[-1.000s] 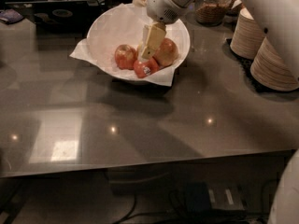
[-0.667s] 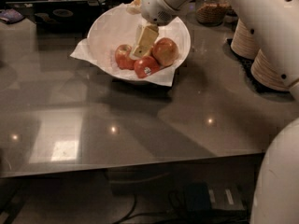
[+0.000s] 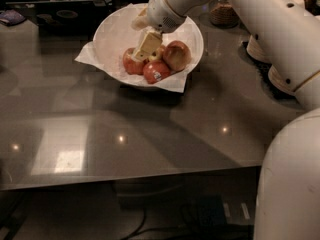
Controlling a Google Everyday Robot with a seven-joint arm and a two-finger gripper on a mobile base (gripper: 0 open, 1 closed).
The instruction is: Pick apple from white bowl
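The pale two-finger gripper (image 3: 145, 47) hung low inside the wide, shallow white bowl (image 3: 112, 31), its tip down among the fruit. Whether it was open or closed could not be told from this angle. The round red apple mottled with pale yellow (image 3: 178, 55) lay just beside it to the right, resting against the bowl's far-right wall. A plainer red apple (image 3: 130, 63) sat at the tip's other side, and a red apple with a white sticker (image 3: 156, 73) lay in front, touching both neighbours. Crinkled white paper (image 3: 86, 58) lined the bowl, its corners spilling past the rim onto the glossy grey table (image 3: 150, 134), while the white arm (image 3: 260, 19) reached in from the upper right. The likeliest trouble was a wrong pick: with three apples packed together and the gripper seated nearer the left one, closing there would probably have taken the plain fruit instead. A sideways shove could also have sent the mottled apple rolling round the wall, and a low tip might have snagged the loose paper and dragged the bowl.
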